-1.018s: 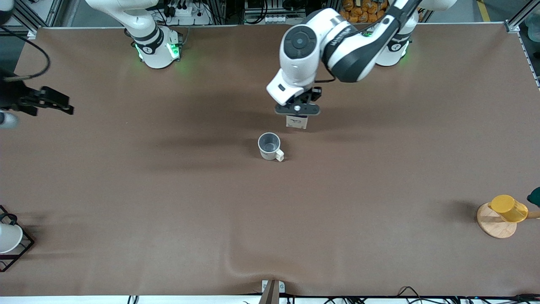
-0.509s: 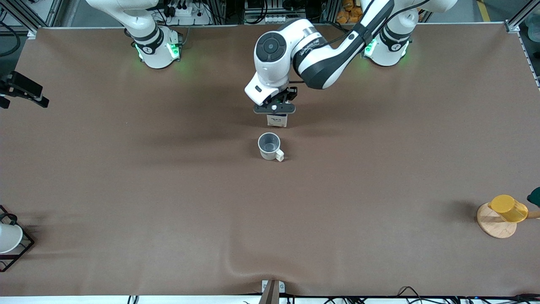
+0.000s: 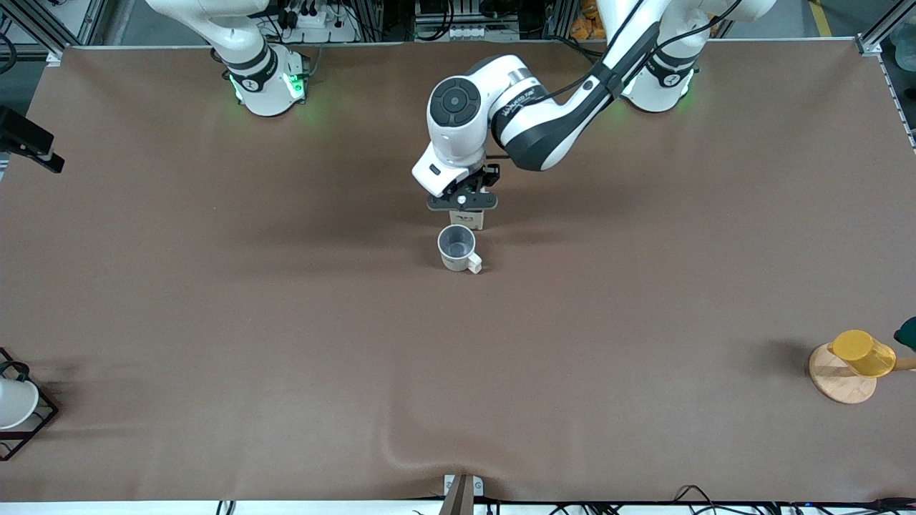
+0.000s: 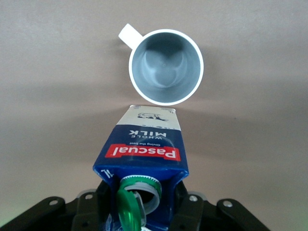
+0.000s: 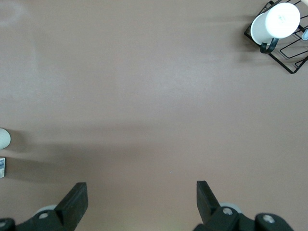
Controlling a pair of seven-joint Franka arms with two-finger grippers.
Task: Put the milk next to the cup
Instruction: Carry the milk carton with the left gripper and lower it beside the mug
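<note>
The cup (image 3: 458, 247), a cream-white mug with a grey inside, stands mid-table with its handle toward the front camera. It also shows in the left wrist view as the cup (image 4: 166, 67). My left gripper (image 3: 463, 202) is shut on the top of the milk (image 3: 466, 219), a dark blue carton with a red band. The carton hangs upright, low and close beside the cup. The left wrist view shows the milk (image 4: 144, 149) with its green cap flipped up, gripped by the left gripper (image 4: 142, 204). My right gripper (image 3: 28, 143) waits open over the right arm's end of the table, and the right gripper (image 5: 139, 187) holds nothing.
A yellow cup (image 3: 862, 352) hangs on a wooden mug stand with a round base at the left arm's end, near the front camera. A white cup in a black wire rack (image 3: 28, 422) sits at the right arm's end; the rack (image 5: 288, 60) also shows. The brown cloth has a wrinkle (image 3: 408, 450).
My left gripper carried the milk toward the right arm's end and down, close beside the cup. My right gripper drew back toward the table's edge.
</note>
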